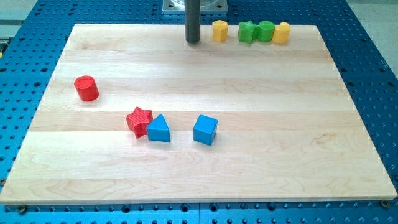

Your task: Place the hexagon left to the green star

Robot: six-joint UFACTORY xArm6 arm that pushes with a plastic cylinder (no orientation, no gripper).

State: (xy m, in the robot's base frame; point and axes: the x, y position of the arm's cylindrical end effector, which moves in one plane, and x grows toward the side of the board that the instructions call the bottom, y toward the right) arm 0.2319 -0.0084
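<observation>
A yellow hexagon block [219, 30] stands at the view's top edge of the wooden board, just left of the green star [247, 32] with a small gap between them. My tip [192, 41] is the end of the dark rod, a little to the left of the yellow hexagon and apart from it. Right of the star stand a green cylinder [265, 30] and a second yellow block [281, 32], close together in a row.
A red cylinder [86, 88] stands at the view's left. A red star [138, 120], a blue triangle [159, 129] touching it, and a blue cube [205, 129] lie near the board's middle. The board [280, 168] lies on a blue perforated table.
</observation>
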